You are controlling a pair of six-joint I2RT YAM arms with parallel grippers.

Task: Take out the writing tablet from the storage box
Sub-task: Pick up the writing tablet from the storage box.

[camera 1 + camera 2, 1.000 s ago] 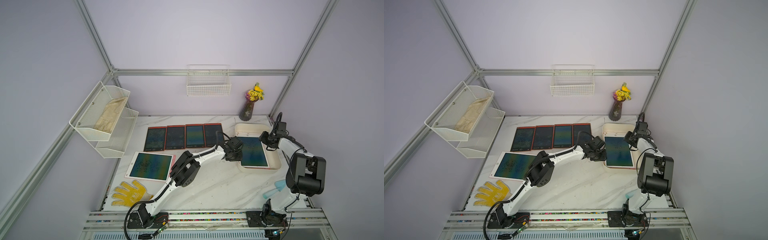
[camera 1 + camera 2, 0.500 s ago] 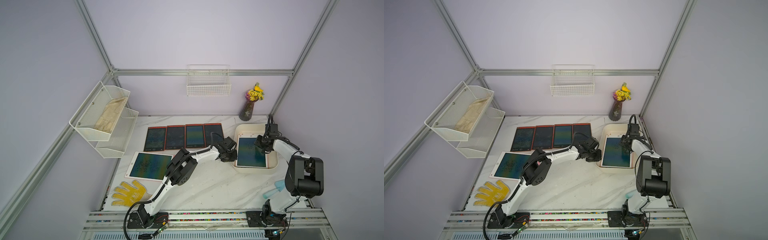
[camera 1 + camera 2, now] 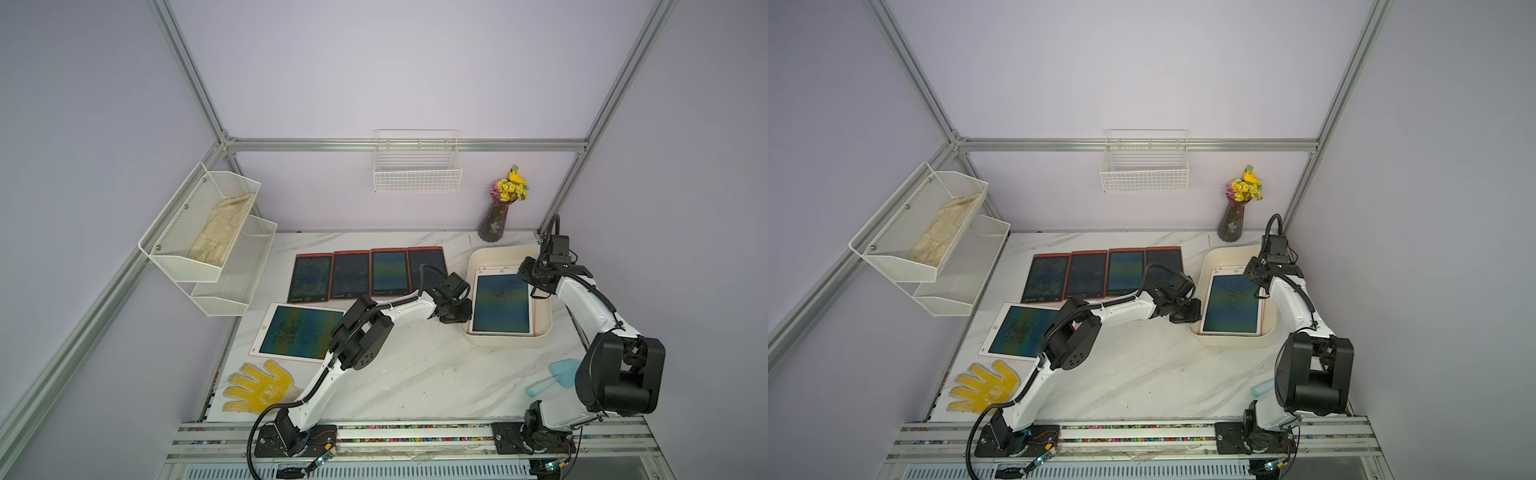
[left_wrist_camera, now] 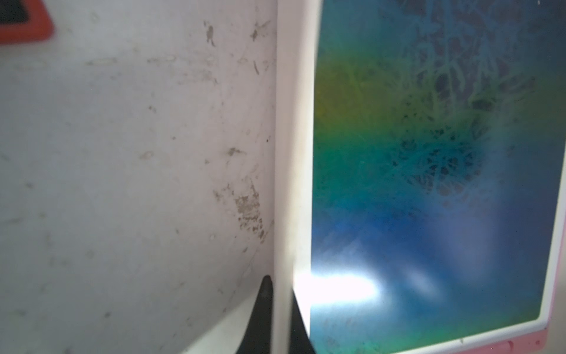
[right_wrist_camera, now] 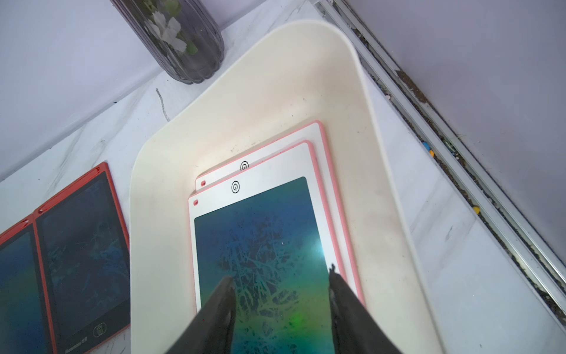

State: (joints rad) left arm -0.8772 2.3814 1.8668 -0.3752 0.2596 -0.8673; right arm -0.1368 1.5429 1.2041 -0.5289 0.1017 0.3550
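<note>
Storage box point(image 3: 507, 340) sits at the right rear of the worktop point(image 3: 415, 374). The top tablet point(image 3: 501, 303) lies flat inside it, stacked on a lower tablet point(image 5: 275, 150) that peeks out at the button end. Both are still in the box, so nothing is out yet.

The top tablet lies hard against the box's left wall, leaving little finger room there. Left hand point(image 4: 280, 309) is clamped on what reads as that wall, one finger outside and one inside by the screen. Likely it lets go of the box before the pull.

Right hand point(image 5: 280, 275) has its fingers apart with nothing between them, poised over the top tablet's screen near its right edge. There is no contact.

Left arm point(image 3: 399, 309) stretches long from the front-left base, elbow up, wrist tipped down at the wall. Right arm point(image 3: 582, 299) folds up from the front-right base, forearm reaching back over the box, wrist pitched down.

Other tablets point(image 3: 351, 274) lie on the worktop left of the box.
</note>
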